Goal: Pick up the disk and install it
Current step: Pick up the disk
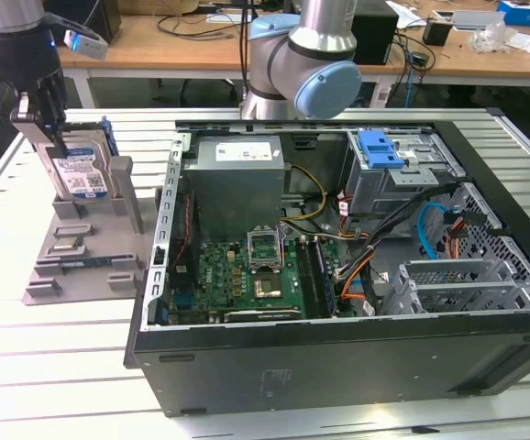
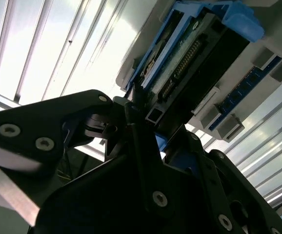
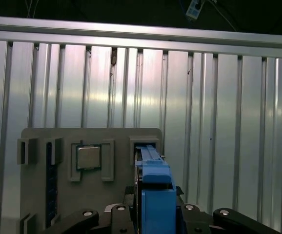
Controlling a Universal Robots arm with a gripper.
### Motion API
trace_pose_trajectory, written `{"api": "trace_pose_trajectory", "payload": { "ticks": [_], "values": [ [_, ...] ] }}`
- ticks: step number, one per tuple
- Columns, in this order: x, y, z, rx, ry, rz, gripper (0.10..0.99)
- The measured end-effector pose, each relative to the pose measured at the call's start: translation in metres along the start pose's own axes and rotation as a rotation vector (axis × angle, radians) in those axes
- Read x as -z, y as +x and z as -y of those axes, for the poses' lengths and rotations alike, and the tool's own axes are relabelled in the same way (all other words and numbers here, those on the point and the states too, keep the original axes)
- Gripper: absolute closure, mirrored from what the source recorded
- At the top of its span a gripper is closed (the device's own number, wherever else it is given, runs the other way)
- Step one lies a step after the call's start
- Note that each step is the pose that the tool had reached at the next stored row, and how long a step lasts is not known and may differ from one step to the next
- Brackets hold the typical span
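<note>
The disk [image 1: 83, 172], silver with a blue-and-white label and blue rails, stands upright in a slot of the grey holder [image 1: 80, 268] at the exterior view's left. My gripper [image 1: 49, 131] comes down from above and is shut on the disk's upper edge. In the first wrist view the disk's blue rail [image 3: 155, 187] runs between the black fingers [image 3: 90, 217]. In the second wrist view the disk's connector edge [image 2: 190, 53] sits just beyond my gripper [image 2: 142, 114]. The disk's lower part is hidden by the holder.
An open computer case [image 1: 338, 357] fills the middle and the exterior view's right, with a motherboard [image 1: 247, 275], cables and a drive bay with a blue latch [image 1: 380, 148]. The holder also carries a processor chip [image 3: 88, 157]. Everything rests on a slatted metal table [image 1: 45, 367].
</note>
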State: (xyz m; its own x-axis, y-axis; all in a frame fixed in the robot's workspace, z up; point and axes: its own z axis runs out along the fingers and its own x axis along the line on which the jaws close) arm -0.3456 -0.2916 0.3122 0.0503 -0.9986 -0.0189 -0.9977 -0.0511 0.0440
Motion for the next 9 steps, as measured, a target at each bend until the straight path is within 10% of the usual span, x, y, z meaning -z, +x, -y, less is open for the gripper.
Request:
{"api": "trace_pose_trajectory", "payload": {
  "ticks": [9],
  "values": [
    [0.0105, -0.0024, -0.0004, 0.000, 0.000, 0.0000, 0.718]
  ]
}}
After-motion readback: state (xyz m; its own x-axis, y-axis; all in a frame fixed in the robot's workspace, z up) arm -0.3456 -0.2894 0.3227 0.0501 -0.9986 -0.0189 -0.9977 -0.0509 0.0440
